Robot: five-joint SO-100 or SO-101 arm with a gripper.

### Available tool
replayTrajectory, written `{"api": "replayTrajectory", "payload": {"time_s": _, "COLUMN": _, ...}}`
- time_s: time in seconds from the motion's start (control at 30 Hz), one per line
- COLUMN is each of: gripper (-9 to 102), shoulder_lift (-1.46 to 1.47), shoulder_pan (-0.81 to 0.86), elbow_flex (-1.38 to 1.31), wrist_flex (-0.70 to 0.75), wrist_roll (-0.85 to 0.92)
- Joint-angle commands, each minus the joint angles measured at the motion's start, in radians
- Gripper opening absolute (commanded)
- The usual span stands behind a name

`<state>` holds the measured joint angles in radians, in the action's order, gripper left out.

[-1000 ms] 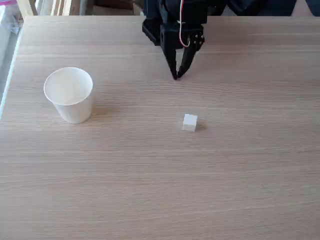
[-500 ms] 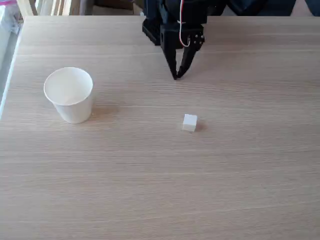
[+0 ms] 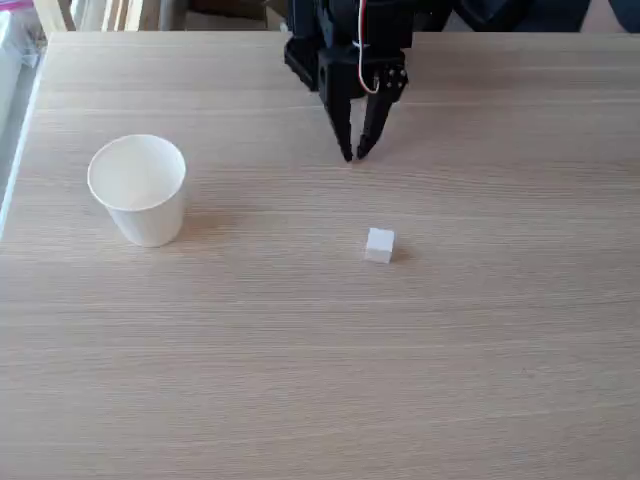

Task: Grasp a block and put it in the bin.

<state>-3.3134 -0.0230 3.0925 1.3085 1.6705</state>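
A tiny white block (image 3: pixel 379 245) lies on the wooden table, right of centre in the fixed view. The bin, a white paper cup (image 3: pixel 139 189), stands upright at the left, and I see nothing inside it. My black gripper (image 3: pixel 354 156) hangs from the arm at the top centre and points down at the table. It is well behind the block and slightly to its left. Its fingertips are a narrow gap apart with nothing between them.
The light wooden table (image 3: pixel 320 380) spreads wide in front of the block and cup. Its left edge (image 3: pixel 22 130) runs close to the cup. The arm's dark base (image 3: pixel 350 30) sits at the far edge.
The fingertips, which met at a point a second ago, have parted a little. The block and cup have not moved.
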Motion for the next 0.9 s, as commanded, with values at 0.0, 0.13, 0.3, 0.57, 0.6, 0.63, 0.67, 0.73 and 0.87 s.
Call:
{"api": "replayTrajectory", "payload": {"time_s": 0.0, "gripper": 13, "shoulder_lift": 0.064, "shoulder_pan": 0.032, "elbow_flex": -0.031, "wrist_flex": -0.077, "wrist_roll": 0.028}}
{"api": "replayTrajectory", "payload": {"time_s": 0.13, "gripper": 20, "shoulder_lift": 0.161, "shoulder_pan": 0.023, "elbow_flex": -0.115, "wrist_flex": -0.124, "wrist_roll": 0.034}}
{"api": "replayTrajectory", "payload": {"time_s": 0.3, "gripper": 24, "shoulder_lift": 0.328, "shoulder_pan": -0.011, "elbow_flex": -0.229, "wrist_flex": -0.133, "wrist_roll": 0.028}}
{"api": "replayTrajectory", "payload": {"time_s": 0.57, "gripper": 26, "shoulder_lift": 0.555, "shoulder_pan": -0.034, "elbow_flex": -0.362, "wrist_flex": -0.175, "wrist_roll": -0.040}}
{"api": "replayTrajectory", "payload": {"time_s": 0.6, "gripper": 26, "shoulder_lift": 0.575, "shoulder_pan": -0.032, "elbow_flex": -0.371, "wrist_flex": -0.184, "wrist_roll": -0.044}}
{"api": "replayTrajectory", "payload": {"time_s": 0.63, "gripper": 26, "shoulder_lift": 0.598, "shoulder_pan": -0.032, "elbow_flex": -0.377, "wrist_flex": -0.198, "wrist_roll": -0.052}}
{"api": "replayTrajectory", "payload": {"time_s": 0.67, "gripper": 26, "shoulder_lift": 0.618, "shoulder_pan": -0.032, "elbow_flex": -0.382, "wrist_flex": -0.213, "wrist_roll": -0.069}}
{"api": "replayTrajectory", "payload": {"time_s": 0.73, "gripper": 27, "shoulder_lift": 0.657, "shoulder_pan": -0.043, "elbow_flex": -0.385, "wrist_flex": -0.256, "wrist_roll": -0.121}}
{"api": "replayTrajectory", "payload": {"time_s": 0.87, "gripper": 27, "shoulder_lift": 0.741, "shoulder_pan": -0.066, "elbow_flex": -0.400, "wrist_flex": -0.339, "wrist_roll": -0.210}}
